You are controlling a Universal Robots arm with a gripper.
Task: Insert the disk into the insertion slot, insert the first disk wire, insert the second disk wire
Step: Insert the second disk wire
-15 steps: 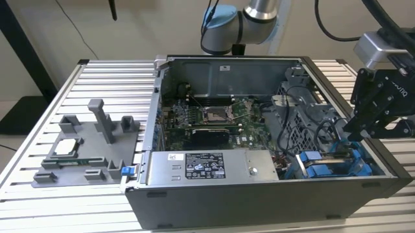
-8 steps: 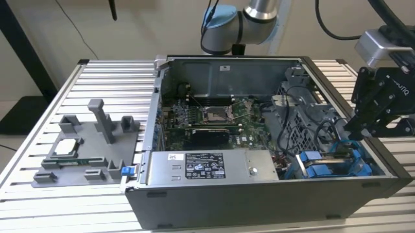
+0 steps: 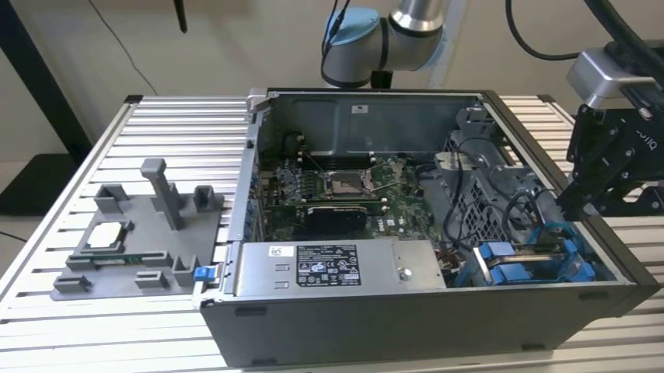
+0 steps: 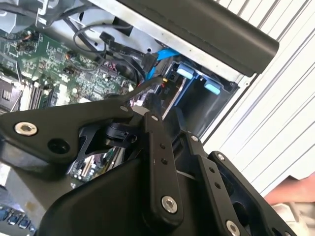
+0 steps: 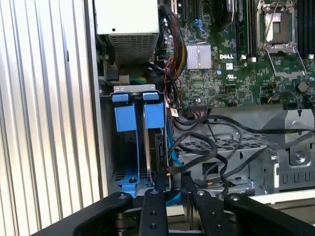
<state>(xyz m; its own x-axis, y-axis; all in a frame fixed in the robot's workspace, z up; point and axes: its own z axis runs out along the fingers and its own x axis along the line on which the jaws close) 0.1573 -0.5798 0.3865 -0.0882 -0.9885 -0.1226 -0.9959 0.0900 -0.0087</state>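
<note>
The arm reaches over the open computer case (image 3: 415,326), and the tool (image 5: 173,181) hangs just above the corner that holds the insertion slot (image 5: 132,89). Straight ahead of the tool in the first wrist view, the disk (image 5: 159,147) stands on edge inside that slot. Its dark side shows beside a bright blue frame panel, and two blue tabs (image 5: 151,96) cap the end of the bay farthest from the tool. The disk is seated and very near the tool's tip, though I cannot tell whether the two touch.

A thin blue cable (image 5: 171,147) runs down alongside the disk and passes close under the tool. Black wires (image 5: 206,142) loop over the perforated metal cage just beside the tool. Beyond them, farther off, lies the motherboard (image 5: 236,59). I cannot make out from here whether any wire is plugged into the disk.

The power supply (image 5: 127,19) sits past the slot along the same case wall, well away from the tool. The tool is apart, not together or clamped on a wire.

The case stands on a ribbed metal tabletop (image 3: 104,334). A grey fixture (image 3: 145,225) rests on the tabletop on the far side of the case, well apart from the tool.
</note>
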